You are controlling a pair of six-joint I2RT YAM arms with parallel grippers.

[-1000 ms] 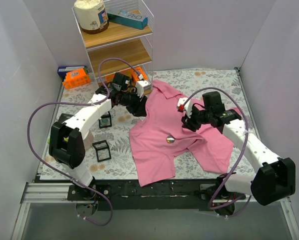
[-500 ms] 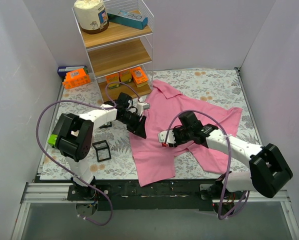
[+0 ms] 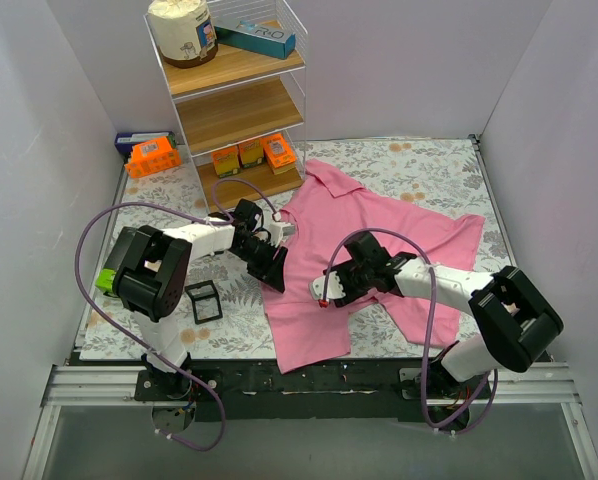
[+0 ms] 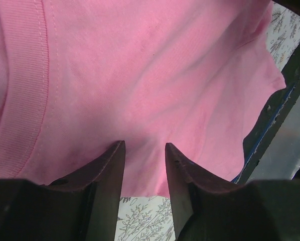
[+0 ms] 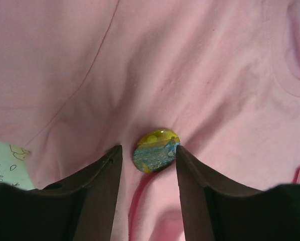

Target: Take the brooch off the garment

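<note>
One glossy oval brooch (image 5: 156, 150) on soft pink garment (image 5: 190, 60).

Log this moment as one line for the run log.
left gripper: open, tips on garment edge | right gripper: open, straddling brooch | brooch: on garment

Plain white panels (image 3: 39, 130) are enclosing a table (image 3: 429, 165) edged with a metal rail (image 3: 89, 385): a robot lab cell.
</note>
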